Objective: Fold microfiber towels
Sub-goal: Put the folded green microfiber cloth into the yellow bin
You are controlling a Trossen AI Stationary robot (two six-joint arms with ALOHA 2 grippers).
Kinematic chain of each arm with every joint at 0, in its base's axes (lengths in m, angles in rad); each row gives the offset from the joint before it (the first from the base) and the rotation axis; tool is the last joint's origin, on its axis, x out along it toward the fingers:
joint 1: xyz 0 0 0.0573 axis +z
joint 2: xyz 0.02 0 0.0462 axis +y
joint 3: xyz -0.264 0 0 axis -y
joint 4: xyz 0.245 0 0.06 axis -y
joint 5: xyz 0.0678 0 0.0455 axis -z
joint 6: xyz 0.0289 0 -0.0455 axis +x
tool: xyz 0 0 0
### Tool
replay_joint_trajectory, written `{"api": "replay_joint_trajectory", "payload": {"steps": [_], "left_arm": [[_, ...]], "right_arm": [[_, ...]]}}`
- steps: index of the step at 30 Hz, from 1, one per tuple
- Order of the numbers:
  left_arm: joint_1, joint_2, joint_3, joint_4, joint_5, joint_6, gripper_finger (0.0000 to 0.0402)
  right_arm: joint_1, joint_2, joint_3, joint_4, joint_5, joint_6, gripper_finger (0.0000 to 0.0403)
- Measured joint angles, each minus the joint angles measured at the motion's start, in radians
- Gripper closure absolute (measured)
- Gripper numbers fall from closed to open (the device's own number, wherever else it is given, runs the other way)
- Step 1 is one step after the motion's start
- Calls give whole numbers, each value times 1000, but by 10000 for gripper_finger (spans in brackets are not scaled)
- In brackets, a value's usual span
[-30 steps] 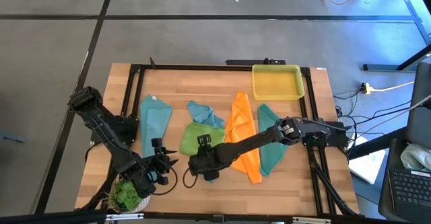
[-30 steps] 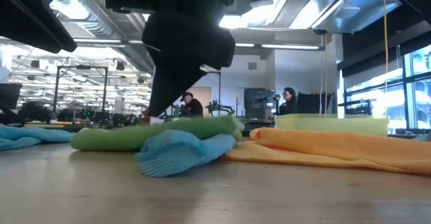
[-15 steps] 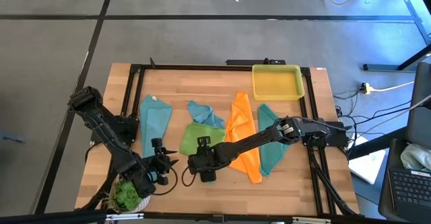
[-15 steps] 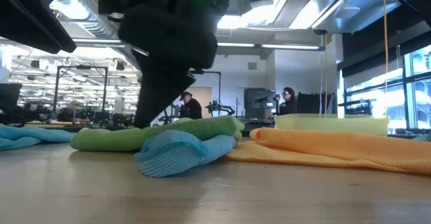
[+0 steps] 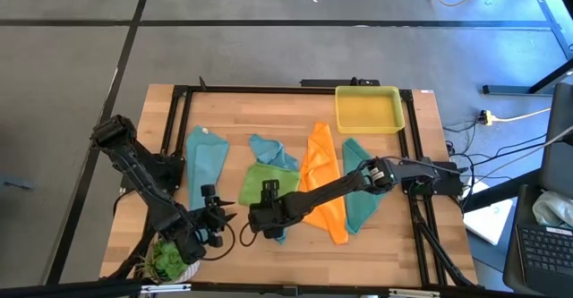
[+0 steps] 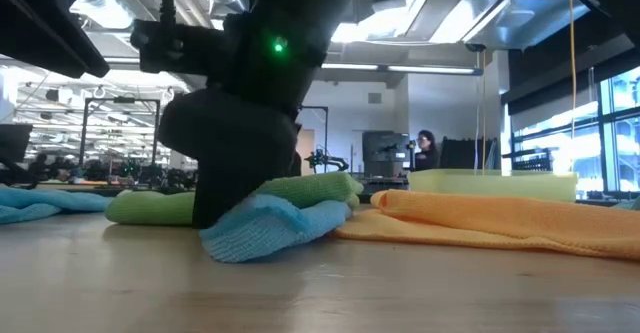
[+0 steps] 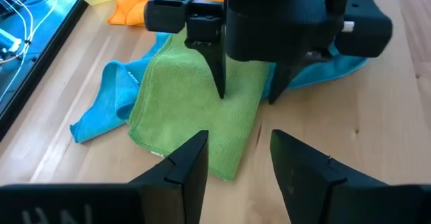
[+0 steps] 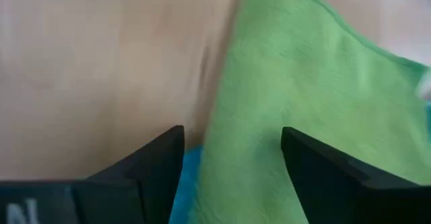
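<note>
On the wooden counter [image 5: 233,244], seen from above, the left arm waits at the near left corner, its left gripper [image 5: 226,216] hovering over bare wood with its two fingers apart and nothing between them. Beside that arm's forearm sits a small green plant-like object [image 5: 166,259] (too small to tell more).

Along the counter the microfiber towels lie in a row. Farthest left is a light blue towel [image 5: 205,165], stretched lengthwise with a small white tag at its far end and well apart from the rest. Next comes the lime green towel [image 5: 258,181], folded over and resting on a second light blue towel [image 5: 271,152] that shows crumpled beyond its far edge and again at its near edge. In the low view the green towel [image 6: 310,189] sits on top of the blue one [image 6: 270,224], which bulges out toward the camera.

The right arm reaches across from the right side, and the right gripper [image 5: 267,219] is down at the near edge of the green towel. The left wrist view shows the right gripper [image 7: 248,93] with its dark fingers spread and one tip over the green cloth [image 7: 202,116], the other just past its edge, clamped on nothing.

Right of it lies the orange towel [image 5: 320,177], long and rumpled, touching the green one. The teal towel [image 5: 360,198] lies just beside the orange, partly under the right arm. A yellow tray [image 5: 368,107] stands at the far right of the counter.
</note>
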Motion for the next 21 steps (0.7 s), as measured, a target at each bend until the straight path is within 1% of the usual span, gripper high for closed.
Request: {"api": "replay_joint_trajectory", "payload": {"steps": [6, 12, 15, 20, 21], "left_arm": [[0, 0, 0, -2, 0, -1, 249], [0, 0, 0, -3, 0, -3, 249], [0, 0, 0, -3, -1, -3, 249], [0, 0, 0, -2, -1, -3, 249], [0, 0, 0, -2, -1, -3, 249]], "right_arm": [[-3, 0, 8, -4, 11, -4, 194], [-5, 0, 2, 0, 6, -4, 252], [-5, 0, 2, -8, 6, -5, 291], [-5, 0, 2, -31, -2, -19, 379], [-5, 0, 2, -37, -9, -30, 389]]}}
